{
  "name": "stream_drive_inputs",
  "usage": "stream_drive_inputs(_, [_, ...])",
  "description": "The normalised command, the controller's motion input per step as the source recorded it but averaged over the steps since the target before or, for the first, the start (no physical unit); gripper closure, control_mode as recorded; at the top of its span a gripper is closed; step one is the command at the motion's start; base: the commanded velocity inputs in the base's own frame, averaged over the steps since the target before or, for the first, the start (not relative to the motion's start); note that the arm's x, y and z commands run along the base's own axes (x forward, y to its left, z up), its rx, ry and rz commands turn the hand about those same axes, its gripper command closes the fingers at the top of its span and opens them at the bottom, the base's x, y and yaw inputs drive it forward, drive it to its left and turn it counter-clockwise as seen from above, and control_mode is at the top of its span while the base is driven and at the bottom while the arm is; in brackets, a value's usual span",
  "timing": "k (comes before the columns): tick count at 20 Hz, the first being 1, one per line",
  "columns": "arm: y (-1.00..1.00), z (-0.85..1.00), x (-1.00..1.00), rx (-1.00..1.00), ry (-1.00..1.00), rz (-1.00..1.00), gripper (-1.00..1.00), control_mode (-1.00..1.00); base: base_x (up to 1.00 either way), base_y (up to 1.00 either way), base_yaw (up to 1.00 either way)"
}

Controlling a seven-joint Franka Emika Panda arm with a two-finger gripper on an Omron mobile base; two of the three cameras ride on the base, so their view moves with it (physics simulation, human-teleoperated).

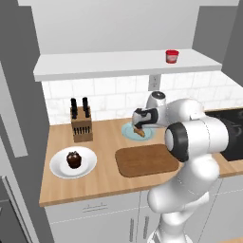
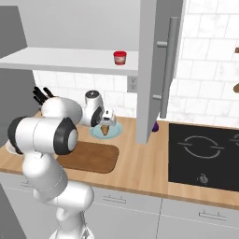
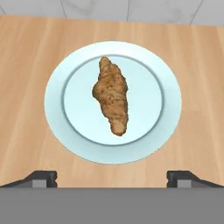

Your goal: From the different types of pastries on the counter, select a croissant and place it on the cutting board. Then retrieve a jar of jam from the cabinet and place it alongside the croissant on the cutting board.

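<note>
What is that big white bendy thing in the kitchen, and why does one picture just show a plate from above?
The white thing is a robot arm. At its end is a gripper, like a hand with two fingers. Two pictures come from cameras riding behind the arm, one on its left and one on its right, so they show the same kitchen from two sides. The third comes from a camera on the hand itself, looking straight down.

That one shows the croissant lying on a light-blue plate. The two fingers are spread open above it and hold nothing.

On the wooden counter there is also a dark cutting board, a chocolate cupcake on a white plate, and a knife block. Up on the white shelf sits a red jar of jam.
</note>
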Motion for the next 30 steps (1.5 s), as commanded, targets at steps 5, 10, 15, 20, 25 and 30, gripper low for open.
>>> stream_drive_inputs(5, [0.00, -0.03, 0.55, 0.00, -0.01, 0.04, -1.00, -1.00, 0.00, 0.00, 0.00])
stream_drive_inputs(10, [0.00, -0.57, 0.12, -0.07, 0.00, 0.04, -1.00, -1.00, 0.00, 0.00, 0.00])
stream_drive_inputs(15, [0.00, -0.39, 0.06, -0.11, -0.02, 0.02, -1.00, -1.00, 0.00, 0.00, 0.00])
stream_drive_inputs(20, [0.00, 0.00, 0.21, -0.01, -0.05, 0.00, -1.00, -1.00, 0.00, 0.00, 0.00])
stream_drive_inputs(25, [0.00, -0.07, 0.30, 0.00, -0.01, 0.00, -1.00, -1.00, 0.00, 0.00, 0.00])
stream_drive_inputs(30, [0.00, -0.26, 0.16, 0.00, 0.00, 0.00, -1.00, -1.00, 0.00, 0.00, 0.00])
